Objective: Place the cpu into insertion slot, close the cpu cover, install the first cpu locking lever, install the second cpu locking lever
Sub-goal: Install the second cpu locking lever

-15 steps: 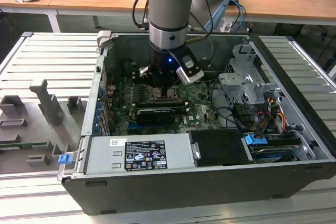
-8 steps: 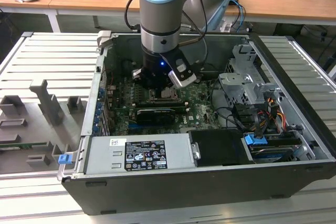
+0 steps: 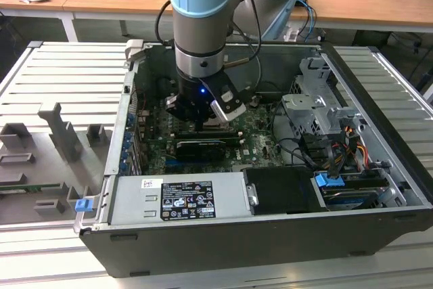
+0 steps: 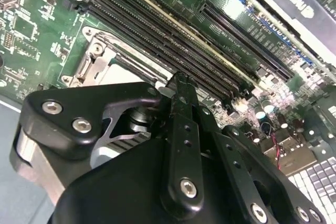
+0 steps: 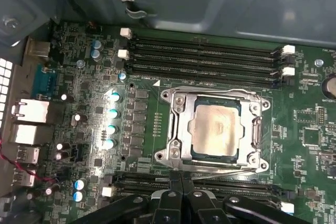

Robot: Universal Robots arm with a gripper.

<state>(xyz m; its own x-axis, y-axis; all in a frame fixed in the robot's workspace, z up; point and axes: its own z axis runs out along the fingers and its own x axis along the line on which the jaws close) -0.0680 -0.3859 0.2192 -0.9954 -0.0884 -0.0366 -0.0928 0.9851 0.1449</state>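
**Q:** Where's the arm parked, exterior view?

**Me:** My gripper [image 3: 203, 109] sits low inside the open computer case [image 3: 379, 187], right over the motherboard [image 3: 260, 141], since that's where the socket work is.

**Q:** Second wrist view?

**Me:** Fingers [image 4: 181, 103] are pinched together, holding nothing, tip beside the insertion slot [image 4: 97, 64].

**Q:** First wrist view?

**Me:** The cpu [image 5: 216, 129] already lies in the slot with the cpu cover [image 5: 178, 129] flat around it.
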